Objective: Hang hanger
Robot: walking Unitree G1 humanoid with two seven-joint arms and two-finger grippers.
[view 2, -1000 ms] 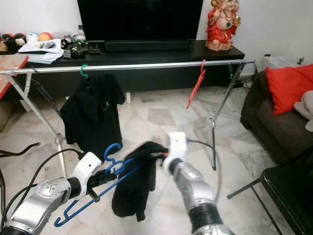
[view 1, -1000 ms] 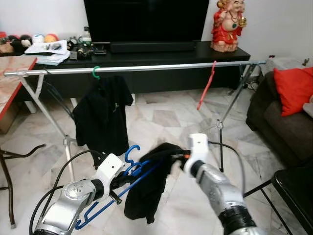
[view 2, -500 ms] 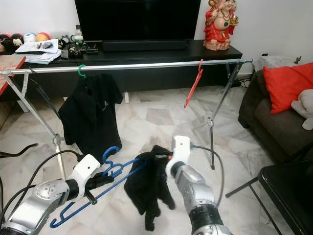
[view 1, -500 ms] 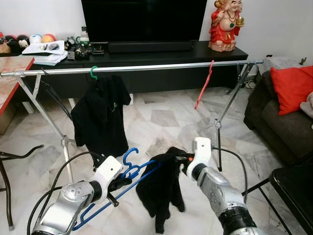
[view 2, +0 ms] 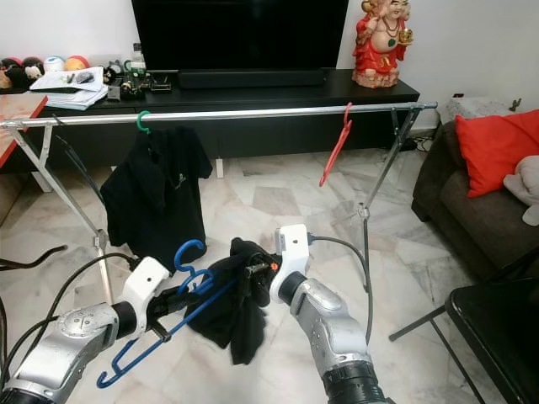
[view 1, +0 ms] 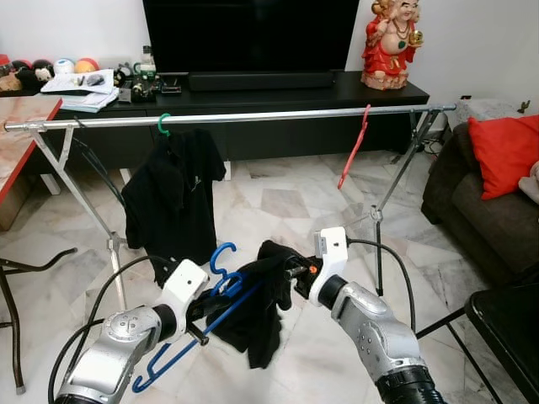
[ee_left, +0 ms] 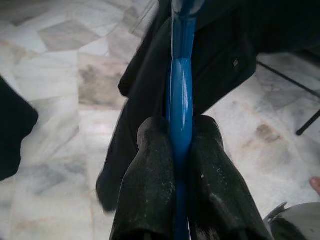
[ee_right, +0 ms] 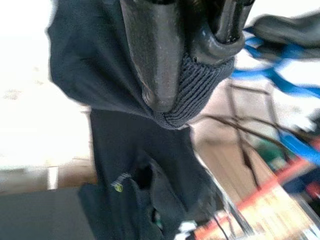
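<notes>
A blue plastic hanger [view 1: 208, 316] is held low in front of me, its hook [view 1: 221, 256] up; my left gripper [view 1: 199, 313] is shut on its bar, with both fingers [ee_left: 150, 185] clamped on the blue plastic. A black shirt [view 1: 257, 305] hangs partly over the hanger's far arm. My right gripper [view 1: 290, 272] is shut on the shirt's ribbed collar [ee_right: 192, 87]. Behind stands a metal clothes rail [view 1: 253, 117] carrying a black shirt on a green hanger [view 1: 174, 198] and a bare red hanger [view 1: 354, 147].
A black TV cabinet [view 1: 253, 93] with a red figurine [view 1: 391, 42] is behind the rail. A dark sofa with a red cushion [view 1: 504, 151] sits to the right, a black chair [view 1: 505, 324] at the lower right, and a table edge [view 1: 21, 143] to the left. Marble floor lies below.
My right gripper has pulled the shirt collar left and up towards the hanger, so the shirt now bunches against the hanger's arm instead of dangling long. The left gripper has barely moved.
</notes>
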